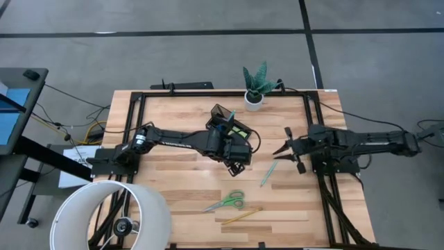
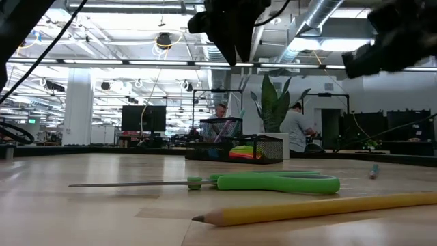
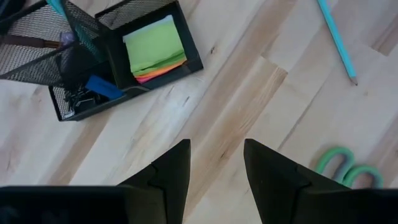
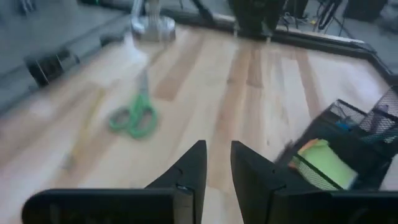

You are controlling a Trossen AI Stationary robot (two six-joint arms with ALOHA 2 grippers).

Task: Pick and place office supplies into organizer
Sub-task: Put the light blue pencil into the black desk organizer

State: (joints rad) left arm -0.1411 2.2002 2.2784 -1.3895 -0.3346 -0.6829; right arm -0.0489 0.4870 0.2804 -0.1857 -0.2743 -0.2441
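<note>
My left gripper [image 1: 236, 167] [image 3: 217, 146] hangs open and empty above bare wood, just near of the black mesh organizer [image 1: 223, 119] [image 3: 118, 74]. The organizer holds a lime-green sticky-note pad [image 3: 155, 45], a blue eraser [image 3: 104, 87], black clips [image 3: 78, 99] and pens standing in its cup. A teal pen [image 1: 268, 173] [image 3: 336, 38], green-handled scissors [image 1: 227, 203] [image 2: 273, 182] and a yellow pencil [image 1: 240, 217] [image 2: 321, 208] lie flat on the table. My right gripper [image 1: 283, 148] [image 4: 217, 146] is open and empty, right of the teal pen.
A potted green plant [image 1: 255, 87] stands at the far edge behind the organizer. A black rail frame [image 1: 316, 132] borders the work area. A white lampshade [image 1: 111, 215] sits at the near left corner. People show in the room behind, in the low view.
</note>
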